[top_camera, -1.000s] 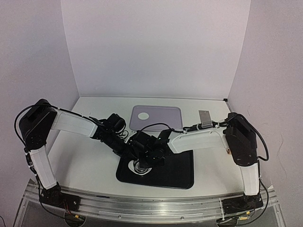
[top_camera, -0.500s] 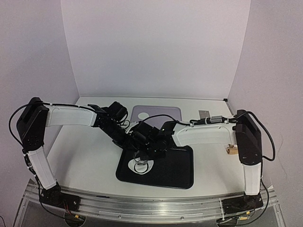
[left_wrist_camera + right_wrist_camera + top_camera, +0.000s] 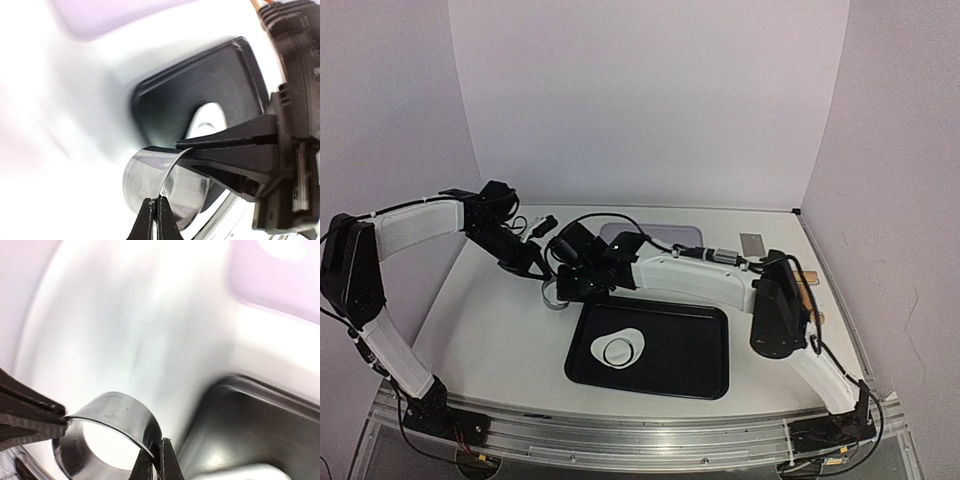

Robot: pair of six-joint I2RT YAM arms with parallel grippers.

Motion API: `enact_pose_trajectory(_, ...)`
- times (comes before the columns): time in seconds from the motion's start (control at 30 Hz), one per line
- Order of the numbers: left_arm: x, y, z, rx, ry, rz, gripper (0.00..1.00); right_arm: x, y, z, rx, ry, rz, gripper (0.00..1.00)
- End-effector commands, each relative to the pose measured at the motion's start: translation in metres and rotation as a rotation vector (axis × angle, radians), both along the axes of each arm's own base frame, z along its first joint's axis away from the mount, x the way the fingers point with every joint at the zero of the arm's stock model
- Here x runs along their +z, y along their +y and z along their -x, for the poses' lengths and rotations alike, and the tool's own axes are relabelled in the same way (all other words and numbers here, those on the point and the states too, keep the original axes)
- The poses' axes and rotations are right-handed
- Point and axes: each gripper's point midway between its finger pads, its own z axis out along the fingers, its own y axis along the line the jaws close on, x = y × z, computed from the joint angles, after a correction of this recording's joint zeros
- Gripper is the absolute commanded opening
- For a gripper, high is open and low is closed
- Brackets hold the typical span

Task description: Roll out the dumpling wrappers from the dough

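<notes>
Steel ring (image 3: 554, 298) now off the black tray (image 3: 705, 362), moved left over the table (image 3: 490, 330), left gripper (image 3: 546, 280) and right gripper (image 3: 567, 290) carrying it between them, white dough (image 3: 618, 349) uncovered, showing a round cut

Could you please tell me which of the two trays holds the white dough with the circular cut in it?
The black tray, the nearer one in the top view; the lavender tray lies farther back.

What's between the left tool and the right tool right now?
The steel ring; the left tool and the right tool each pinch its wall, seen in both wrist views.
</notes>
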Motion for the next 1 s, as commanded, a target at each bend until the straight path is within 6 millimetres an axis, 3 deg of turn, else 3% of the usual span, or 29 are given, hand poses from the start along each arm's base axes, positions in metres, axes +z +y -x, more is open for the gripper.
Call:
enact_pose_trajectory(0.0, 0.010, 0.033, -0.001, -0.056, -0.099, 0.021, 0.00, 0.007, 0.084, 0.056, 0.191, 0.067, -0.228, 0.00)
enact_pose_trajectory(0.07, -0.007, 0.053, 0.000, -0.044, -0.087, -0.020, 0.00, -0.001, 0.090, 0.060, 0.185, 0.078, -0.250, 0.00)
enact_pose_trajectory(0.17, -0.029, 0.068, 0.006, -0.038, -0.072, -0.048, 0.00, -0.009, 0.100, 0.070, 0.206, 0.074, -0.269, 0.00)
enact_pose_trajectory(0.33, -0.052, 0.070, 0.012, -0.048, -0.066, -0.058, 0.00, -0.032, 0.104, 0.079, 0.215, 0.104, -0.255, 0.00)
enact_pose_trajectory(0.6, -0.080, 0.070, 0.016, -0.075, -0.055, -0.057, 0.00, -0.040, 0.109, 0.085, 0.232, 0.103, -0.255, 0.00)
enact_pose_trajectory(0.77, -0.098, 0.073, 0.019, -0.101, -0.044, -0.083, 0.00, -0.025, 0.110, 0.086, 0.259, 0.080, -0.268, 0.23)
enact_pose_trajectory(0.97, -0.095, 0.072, 0.020, -0.119, -0.059, -0.073, 0.00, -0.002, 0.110, 0.085, 0.283, 0.038, -0.288, 0.35)
